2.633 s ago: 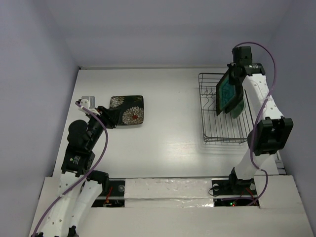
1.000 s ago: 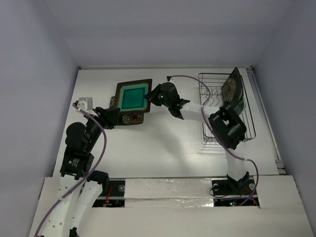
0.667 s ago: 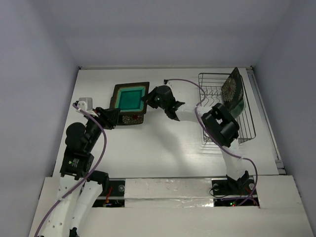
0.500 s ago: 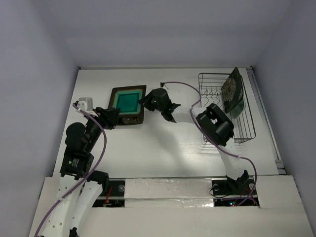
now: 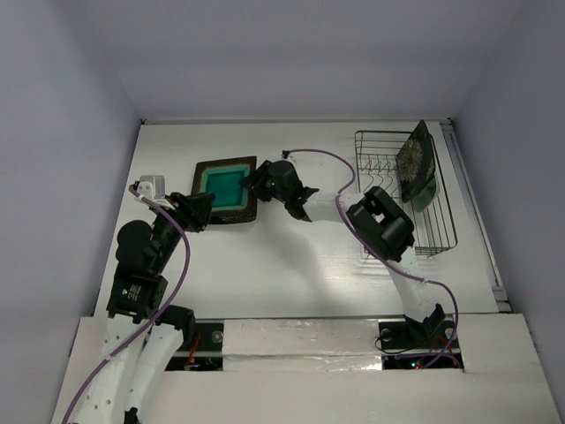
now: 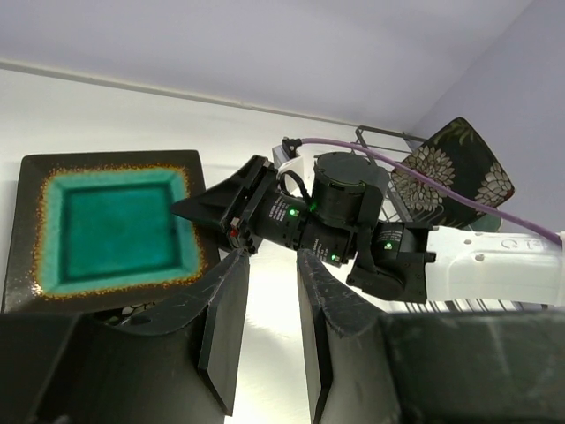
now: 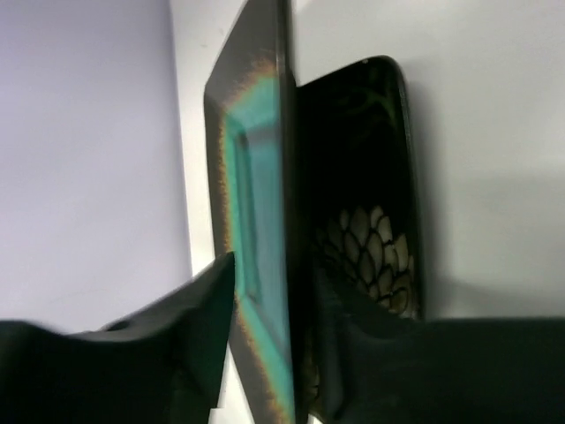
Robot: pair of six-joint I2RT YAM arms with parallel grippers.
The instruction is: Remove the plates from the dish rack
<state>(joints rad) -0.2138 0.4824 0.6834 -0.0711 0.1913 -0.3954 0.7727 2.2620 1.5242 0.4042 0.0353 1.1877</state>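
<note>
My right gripper [image 5: 257, 184] is shut on the right rim of the teal plate [image 5: 224, 184] and holds it nearly flat just above a black flowered plate [image 5: 233, 215] on the table. In the right wrist view the fingers [image 7: 205, 322] clamp the teal plate's [image 7: 261, 221] edge, with the flowered plate [image 7: 375, 247] underneath. The dish rack [image 5: 384, 234] at the right holds the other black flowered plate [image 5: 412, 159] and the pale mint plate [image 5: 426, 193], both upright. My left gripper [image 5: 196, 210] is open and empty beside the stack's near-left corner.
The white table ends at walls on the left, back and right. The right arm's forearm [image 5: 327, 205] stretches across the table's middle from the rack side. In the left wrist view the right gripper [image 6: 238, 216] and its purple cable [image 6: 380, 163] lie just ahead of my left fingers [image 6: 225, 327].
The right arm carried the teal plate out of the rack, across to the left, and lowered it over the flowered plate on the table. The left arm has stayed still.
</note>
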